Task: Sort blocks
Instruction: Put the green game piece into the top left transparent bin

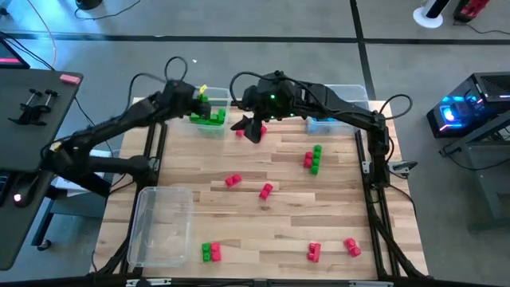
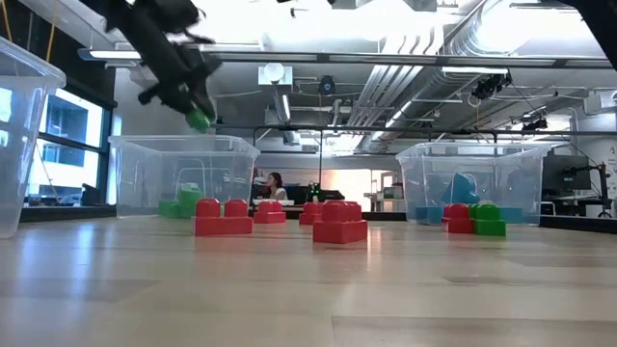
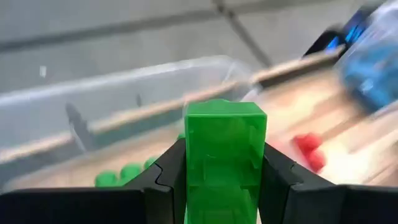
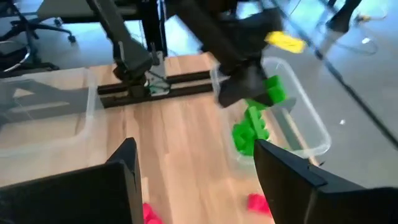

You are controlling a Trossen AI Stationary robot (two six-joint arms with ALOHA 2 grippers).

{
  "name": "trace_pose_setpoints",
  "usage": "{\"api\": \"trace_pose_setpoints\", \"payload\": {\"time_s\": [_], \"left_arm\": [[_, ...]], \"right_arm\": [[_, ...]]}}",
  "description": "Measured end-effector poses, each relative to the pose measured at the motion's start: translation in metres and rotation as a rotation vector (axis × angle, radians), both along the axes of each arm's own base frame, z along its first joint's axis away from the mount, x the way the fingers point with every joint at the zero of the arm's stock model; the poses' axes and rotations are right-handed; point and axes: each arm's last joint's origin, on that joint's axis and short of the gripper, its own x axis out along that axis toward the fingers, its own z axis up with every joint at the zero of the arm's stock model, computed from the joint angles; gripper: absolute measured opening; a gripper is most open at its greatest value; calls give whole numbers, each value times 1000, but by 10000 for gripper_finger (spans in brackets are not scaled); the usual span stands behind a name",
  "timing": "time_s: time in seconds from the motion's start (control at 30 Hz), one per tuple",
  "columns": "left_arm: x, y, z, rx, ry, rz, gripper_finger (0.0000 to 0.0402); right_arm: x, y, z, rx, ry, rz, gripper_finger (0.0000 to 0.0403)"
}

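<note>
My left gripper (image 3: 222, 168) is shut on a green block (image 3: 224, 146) and hangs over the far-left clear bin (image 1: 213, 126). Other green blocks (image 4: 249, 134) lie in that bin. The low view shows the held block (image 2: 200, 119) above the bin's rim (image 2: 183, 140). My right gripper (image 4: 196, 155) is open and empty. It hovers over the far middle of the table (image 1: 249, 129), near red blocks (image 1: 239, 132). More red blocks (image 1: 233, 181) (image 1: 266, 190), a red-and-green cluster (image 1: 313, 158) and a green block (image 1: 210, 252) lie loose on the table. My left gripper pinches the green block between its two fingers (image 3: 168, 177), which sit on its opposite side walls (image 3: 193, 155). The block's far end sticks out past the fingertips. The fingers slant downward from the table's left. The block is lifted clear above the bin.
A far-right clear bin (image 1: 339, 96) holds light blue blocks (image 1: 323, 123). Another clear bin (image 1: 159, 227) stands at the near left. Red blocks (image 1: 313, 252) (image 1: 352, 247) lie near the front edge. A person sits in the room beyond the table (image 2: 277, 183).
</note>
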Motion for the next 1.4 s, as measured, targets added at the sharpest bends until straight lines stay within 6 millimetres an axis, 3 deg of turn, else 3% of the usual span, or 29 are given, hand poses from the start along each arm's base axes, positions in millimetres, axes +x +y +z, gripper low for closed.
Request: {"api": "trace_pose_setpoints", "payload": {"time_s": [0.2, 0.3, 0.5, 0.7, 0.83, 1.0, 1.23, 1.4], "left_arm": [[9, 31, -9, -90, 174, -34, 115], [12, 34, -3, -82, 224, -67, 165], [15, 31, 25, -31, 216, -111, 258], [9, 13, 52, -90, 160, -206, 279], [13, -26, 66, -149, -70, -493, 275], [26, -99, 66, -139, -222, -747, 266], [53, -199, 18, -65, 66, -1019, 259], [75, -248, 0, 57, 280, -1226, 259]], "right_arm": [[-1, 13, -5, 32, 53, 32, 189], [-3, 21, -8, 35, 91, 52, 189], [-4, 29, -10, 32, 122, 75, 189], [-10, 29, -5, 2, 125, 97, 189], [-16, 30, -1, -22, 129, 114, 189], [-20, 30, 2, -30, 140, 120, 189], [-21, 31, 1, -49, 158, 166, 189], [-28, 32, 7, -45, 138, 218, 189]]}}
